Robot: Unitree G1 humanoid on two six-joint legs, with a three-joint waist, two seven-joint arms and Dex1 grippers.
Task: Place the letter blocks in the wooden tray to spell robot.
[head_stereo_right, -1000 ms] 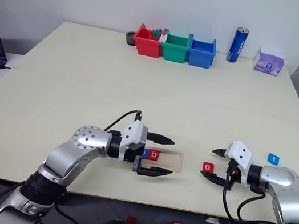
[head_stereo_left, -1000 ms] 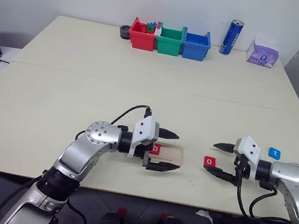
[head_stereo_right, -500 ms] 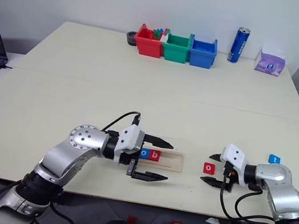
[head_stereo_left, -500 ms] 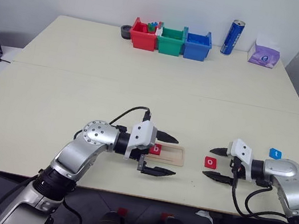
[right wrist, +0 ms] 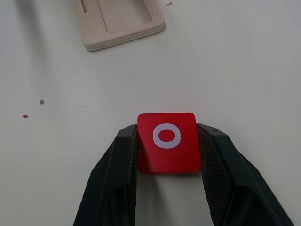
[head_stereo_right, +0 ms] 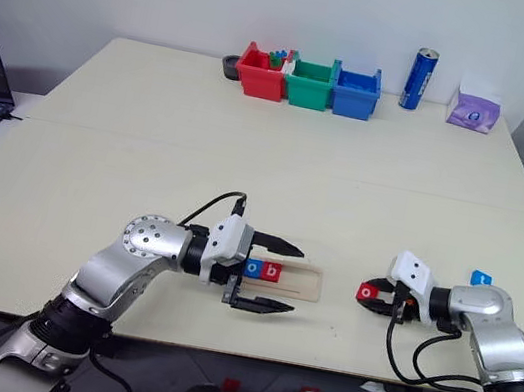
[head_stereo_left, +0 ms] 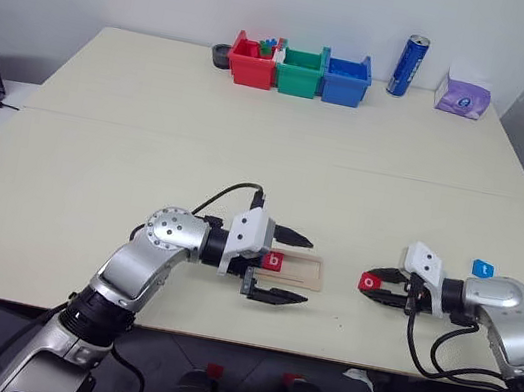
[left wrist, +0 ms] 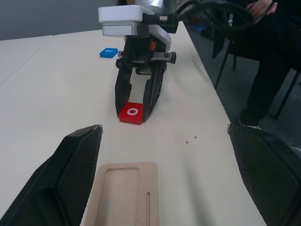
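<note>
Your right gripper (right wrist: 168, 162) has its two black fingers pressed against both sides of one red square "o" block (right wrist: 167, 142) lying flat on the cream table (head_stereo_left: 254, 124). Your left gripper (head_stereo_right: 268, 276) is spread wide over the pale wooden tray (head_stereo_right: 296, 280), which holds blocks, among them a blue "o" (head_stereo_right: 251, 268) and a red "b" (head_stereo_right: 271, 272). One blue block (head_stereo_left: 482, 268) lies apart beside your right arm.

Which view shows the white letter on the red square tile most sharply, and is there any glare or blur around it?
Right wrist view: the red square tile with its white o is crisp, evenly lit, no glare, soft shadow beneath. Left wrist view: the tile readable, near black fingers blurred. Head views: letter small.
</note>
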